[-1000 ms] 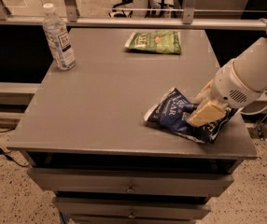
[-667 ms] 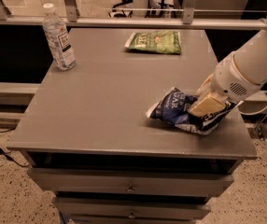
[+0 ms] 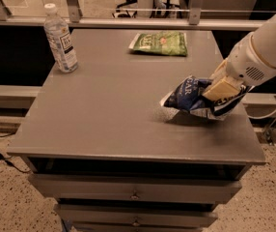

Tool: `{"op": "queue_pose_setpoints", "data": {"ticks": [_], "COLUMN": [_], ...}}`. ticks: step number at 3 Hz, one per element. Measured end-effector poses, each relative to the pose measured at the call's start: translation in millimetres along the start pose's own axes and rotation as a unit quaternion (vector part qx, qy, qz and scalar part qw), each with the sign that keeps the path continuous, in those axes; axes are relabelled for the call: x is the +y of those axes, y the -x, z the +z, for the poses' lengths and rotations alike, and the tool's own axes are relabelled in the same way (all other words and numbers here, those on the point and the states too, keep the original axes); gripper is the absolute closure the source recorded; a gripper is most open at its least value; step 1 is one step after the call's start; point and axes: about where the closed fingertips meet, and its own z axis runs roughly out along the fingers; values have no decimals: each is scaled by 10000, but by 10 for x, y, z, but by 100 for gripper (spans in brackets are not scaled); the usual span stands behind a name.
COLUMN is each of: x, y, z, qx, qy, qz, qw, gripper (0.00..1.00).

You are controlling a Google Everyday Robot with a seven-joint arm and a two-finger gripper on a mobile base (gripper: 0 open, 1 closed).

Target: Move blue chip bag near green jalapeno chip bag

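The blue chip bag (image 3: 190,96) is crinkled, dark navy with white lettering, at the right side of the grey table (image 3: 114,115). My gripper (image 3: 220,92) comes in from the right and is shut on the bag's right part, holding it tilted with its left end raised just above the tabletop. The green jalapeno chip bag (image 3: 160,43) lies flat at the back of the table, well apart from the blue bag.
A clear water bottle (image 3: 61,38) with a white cap stands upright at the table's back left. A metal rail (image 3: 128,22) runs behind the table. Drawers (image 3: 135,195) sit below the tabletop. The table's right edge is close under my arm.
My gripper has lifted the blue chip bag slightly and carried it a little toward the back of the table. The green bag and the bottle have not moved.
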Motion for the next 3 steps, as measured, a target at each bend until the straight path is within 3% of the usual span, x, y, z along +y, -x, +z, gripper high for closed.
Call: {"op": "queue_pose_setpoints", "data": {"ticks": [1,2,3], "x": [-457,-1201,-1983], "y": [-39,-26,12], "z": [174,378,490], "qx": [-215,-521,-672], "qy": [-425,-976,-1545], "qz": [54,64,60], "qw": [9989,9938,9857], "gripper": [100,100,100]}}
